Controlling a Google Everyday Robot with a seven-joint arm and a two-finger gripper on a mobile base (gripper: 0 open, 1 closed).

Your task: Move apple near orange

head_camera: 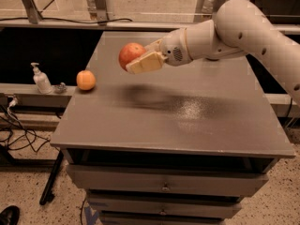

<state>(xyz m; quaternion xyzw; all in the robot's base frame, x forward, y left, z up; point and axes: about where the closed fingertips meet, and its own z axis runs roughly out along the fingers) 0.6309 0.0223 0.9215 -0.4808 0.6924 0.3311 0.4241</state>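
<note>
The apple point(131, 54), round and red, is held in my gripper point(139, 60) above the grey table point(187, 121), over its left-middle part. The gripper's pale fingers point(146, 63) are shut on the apple from the right side and underneath. The orange point(86, 80), small and pale orange, rests at the table's left edge, to the lower left of the apple and well apart from it. My white arm point(243, 27) reaches in from the upper right.
A soap pump bottle point(41, 78) stands on a ledge left of the table. Cables point(14, 125) lie on the floor at the left. Drawers point(164, 184) run below the tabletop. A rail with metal posts point(101, 3) runs behind the table.
</note>
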